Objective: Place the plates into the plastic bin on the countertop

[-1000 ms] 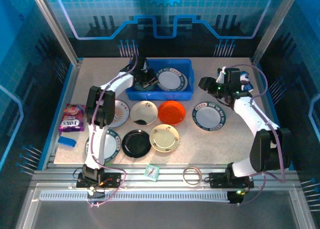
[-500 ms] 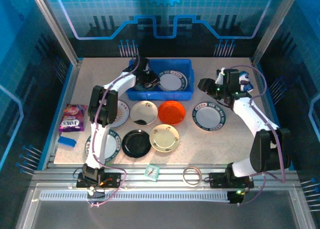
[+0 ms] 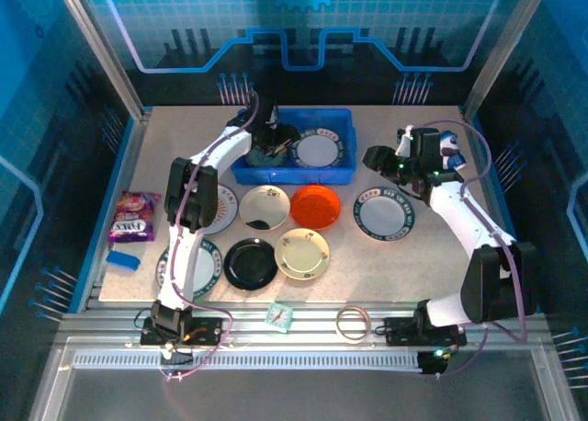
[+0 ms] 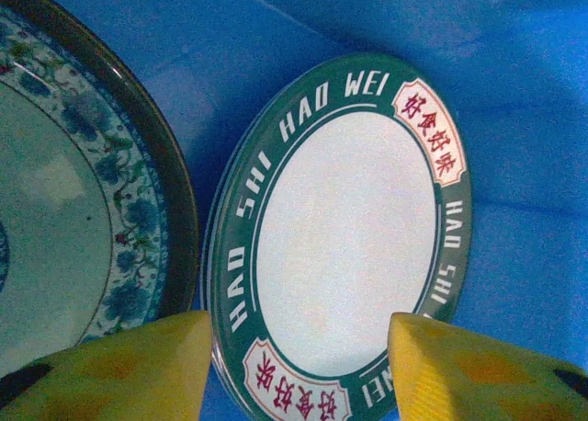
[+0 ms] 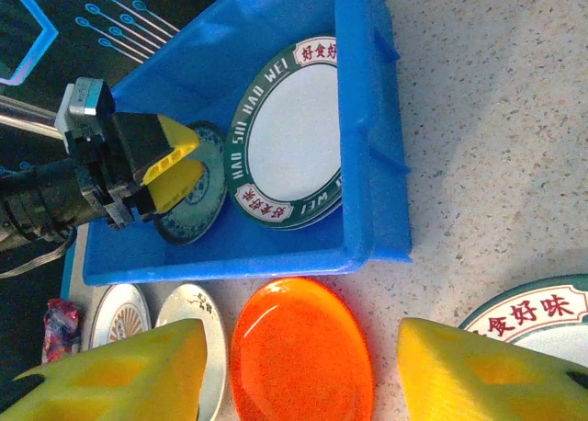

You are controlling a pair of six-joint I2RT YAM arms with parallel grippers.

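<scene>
One floral plate (image 4: pixel 64 219) cropped beside green-rimmed plate (image 4: pixel 344 246).

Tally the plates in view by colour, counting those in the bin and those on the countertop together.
Dark-rimmed patterned plates: 5
White plate: 1
Orange plate: 1
Black plate: 1
Cream plate: 1
Total: 9
</scene>
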